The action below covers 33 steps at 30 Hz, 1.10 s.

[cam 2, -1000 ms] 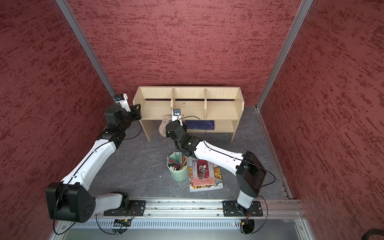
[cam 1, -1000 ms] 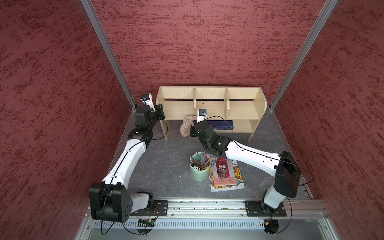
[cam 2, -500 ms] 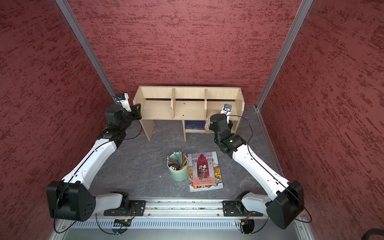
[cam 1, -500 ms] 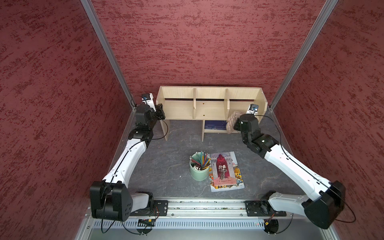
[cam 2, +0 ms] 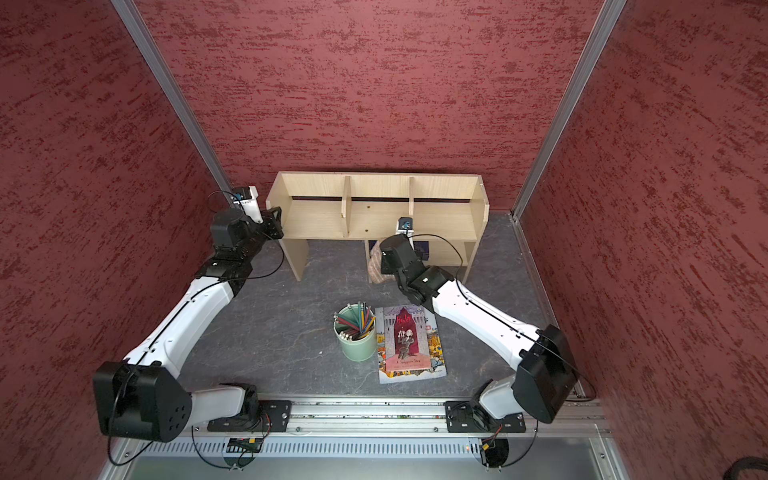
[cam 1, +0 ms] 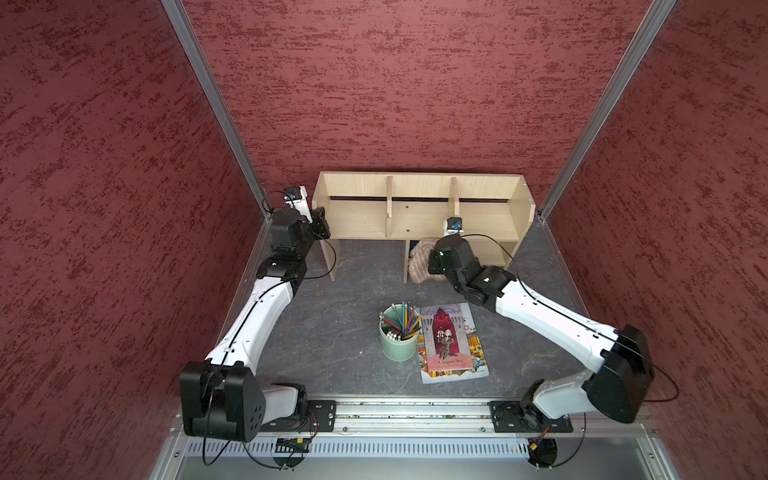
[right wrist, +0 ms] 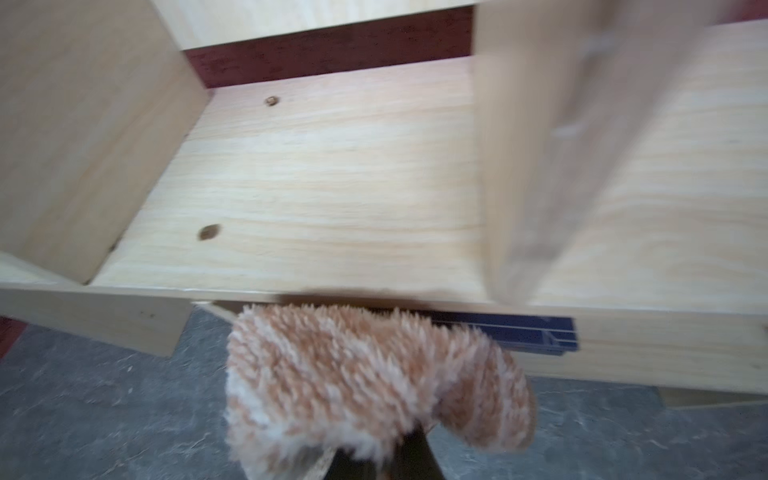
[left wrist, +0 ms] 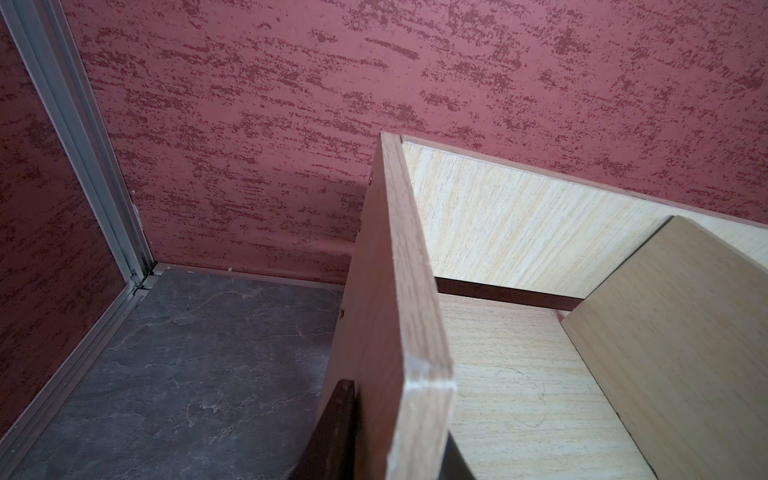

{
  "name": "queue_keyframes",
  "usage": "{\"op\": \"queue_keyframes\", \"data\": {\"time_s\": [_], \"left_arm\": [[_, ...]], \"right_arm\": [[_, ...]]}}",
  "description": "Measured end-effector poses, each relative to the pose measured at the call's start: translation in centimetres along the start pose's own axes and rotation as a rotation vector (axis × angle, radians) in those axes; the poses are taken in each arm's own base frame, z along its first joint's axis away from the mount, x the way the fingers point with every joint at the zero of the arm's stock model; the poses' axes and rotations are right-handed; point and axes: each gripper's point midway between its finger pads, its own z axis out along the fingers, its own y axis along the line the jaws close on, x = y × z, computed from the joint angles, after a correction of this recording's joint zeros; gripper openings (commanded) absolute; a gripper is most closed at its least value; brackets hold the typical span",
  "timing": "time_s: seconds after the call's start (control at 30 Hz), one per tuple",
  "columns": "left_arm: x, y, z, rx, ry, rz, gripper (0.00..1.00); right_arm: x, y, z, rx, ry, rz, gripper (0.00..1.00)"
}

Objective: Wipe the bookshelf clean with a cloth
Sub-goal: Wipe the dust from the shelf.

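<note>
Two grippers: left gripper (left wrist: 395, 440) is clamping a side panel of the bookshelf (cam 1: 419, 216); right gripper (right wrist: 382, 459) is pinching the cloth (right wrist: 374, 374) tight, holding it at the bookshelf's front edge.

And the right arm (cam 1: 540, 320) swings back again! A second ago it held the cloth (cam 1: 419, 259) left of the bookshelf's (cam 1: 361, 218) short middle leg (cam 1: 407, 266). Half a second ago it had raced across to the right-hand end of the unit, elbow flung out into the lower right corner of the frame. Now, in both top views, the cloth is back near the centre of the picture, bunched right beside that leg at the left end of the lower shelf (cam 1: 494, 249). The elbow has drawn in from the corner. The blue book (right wrist: 519, 332), plain to see a moment ago, is now mostly hidden behind the wrist in both top views.
</note>
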Motion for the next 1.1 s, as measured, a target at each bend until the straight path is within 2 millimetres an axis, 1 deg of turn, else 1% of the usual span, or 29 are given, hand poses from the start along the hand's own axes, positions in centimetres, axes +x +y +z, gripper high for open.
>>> {"op": "queue_keyframes", "data": {"time_s": [0.07,0.1,0.17,0.23,0.27,0.33,0.4,0.53,0.6,0.63,0.7,0.73,0.77,0.83,1.0,1.07,1.1], "left_arm": [[0.0,0.0,0.0,-0.001,0.000,0.003,0.00],[0.0,0.0,0.0,-0.001,0.000,0.003,0.00],[0.0,0.0,0.0,-0.002,0.000,0.004,0.00],[0.0,0.0,0.0,-0.002,0.000,0.005,0.00],[0.0,0.0,0.0,-0.002,0.000,0.005,0.00],[0.0,0.0,0.0,-0.003,0.000,0.006,0.00],[0.0,0.0,0.0,-0.003,0.000,0.007,0.00],[0.0,0.0,0.0,-0.003,0.000,0.007,0.00],[0.0,0.0,0.0,-0.003,0.000,0.008,0.00],[0.0,0.0,0.0,-0.002,0.000,0.008,0.00],[0.0,0.0,0.0,-0.002,0.000,0.008,0.00],[0.0,0.0,0.0,-0.002,0.000,0.008,0.00],[0.0,0.0,0.0,-0.003,0.000,0.008,0.00],[0.0,0.0,0.0,-0.003,0.000,0.009,0.00],[0.0,0.0,0.0,-0.003,0.000,0.012,0.00],[0.0,0.0,0.0,-0.003,0.000,0.012,0.00],[0.0,0.0,0.0,-0.003,0.000,0.013,0.00]], "right_arm": [[-0.1,2.0,0.4,-0.036,0.001,-0.006,0.00],[-0.2,2.5,0.5,-0.043,-0.002,-0.007,0.00],[-0.1,2.4,0.5,-0.032,-0.005,-0.010,0.00],[-0.5,1.3,0.2,-0.009,-0.018,-0.001,0.00],[-0.8,0.2,-0.1,0.010,-0.025,0.007,0.00],[-1.5,-2.9,-1.1,0.066,-0.040,0.032,0.00],[-2.7,-6.8,-2.4,0.139,-0.072,0.072,0.00],[-5.6,-14.9,-6.1,0.310,-0.150,0.164,0.00],[-6.3,-17.8,-7.4,0.377,-0.171,0.197,0.00],[-6.2,-19.0,-7.8,0.408,-0.170,0.208,0.00],[-5.5,-21.1,-7.9,0.463,-0.156,0.224,0.00],[-4.8,-22.0,-7.7,0.487,-0.140,0.229,0.00],[-4.0,-22.7,-7.4,0.503,-0.120,0.232,0.00],[-1.4,-23.9,-6.3,0.528,-0.058,0.229,0.00],[5.5,-25.1,-2.9,0.538,0.105,0.212,0.00],[7.7,-25.1,-2.0,0.525,0.154,0.208,0.00],[8.5,-25.1,-1.6,0.513,0.171,0.209,0.00]]}}
